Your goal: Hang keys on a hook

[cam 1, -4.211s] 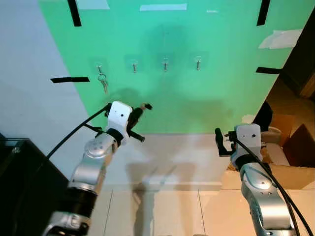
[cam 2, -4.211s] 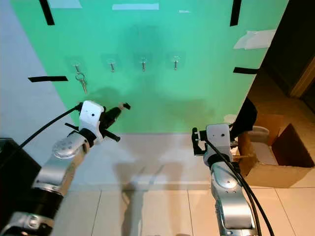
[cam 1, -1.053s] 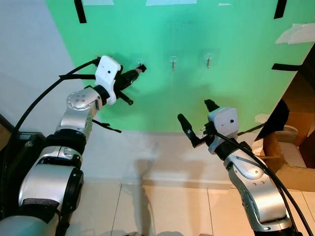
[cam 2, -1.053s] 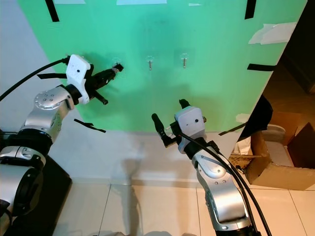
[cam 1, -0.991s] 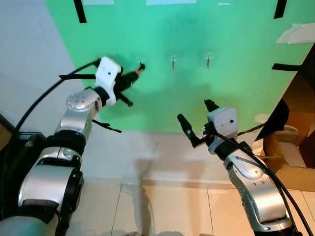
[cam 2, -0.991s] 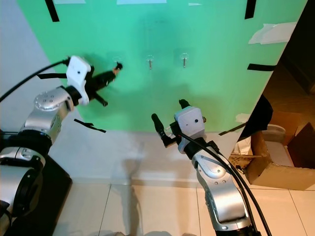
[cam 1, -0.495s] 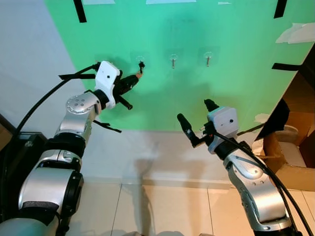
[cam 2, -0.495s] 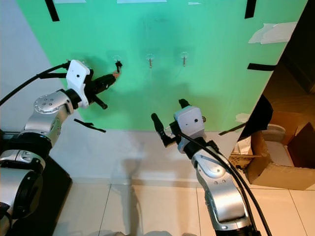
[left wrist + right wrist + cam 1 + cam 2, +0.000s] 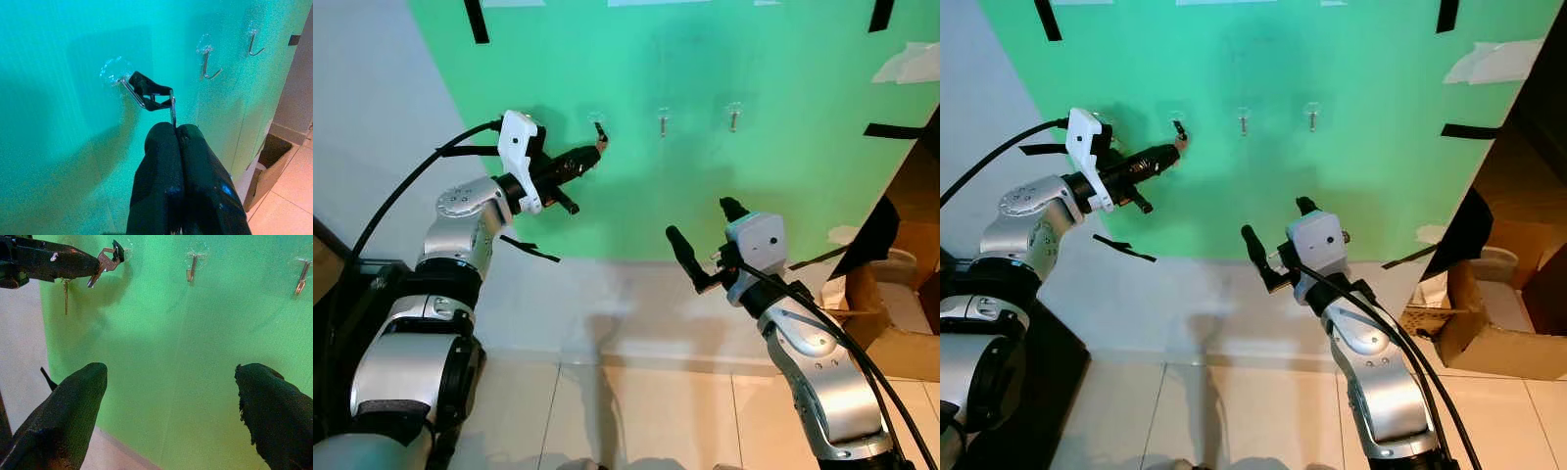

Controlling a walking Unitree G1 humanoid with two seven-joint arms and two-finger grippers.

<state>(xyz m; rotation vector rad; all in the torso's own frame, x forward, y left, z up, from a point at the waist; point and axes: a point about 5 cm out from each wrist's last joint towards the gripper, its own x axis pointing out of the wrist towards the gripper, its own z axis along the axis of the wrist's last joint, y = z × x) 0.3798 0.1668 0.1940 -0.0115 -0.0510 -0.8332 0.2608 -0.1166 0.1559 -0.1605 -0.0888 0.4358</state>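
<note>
- Keys (image 9: 155,93) hang off the hook (image 9: 128,88), the key blade pinched at the tips of the closed left gripper (image 9: 175,131).
- Right gripper (image 9: 1275,245) is spread wide, holding nothing, well below.

A home hallway: tiled floor (image 9: 636,411), green taped backdrop (image 9: 754,186), cardboard box (image 9: 1484,338).

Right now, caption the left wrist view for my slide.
Left gripper pinching a key, its black tag over a wall hook.
</note>
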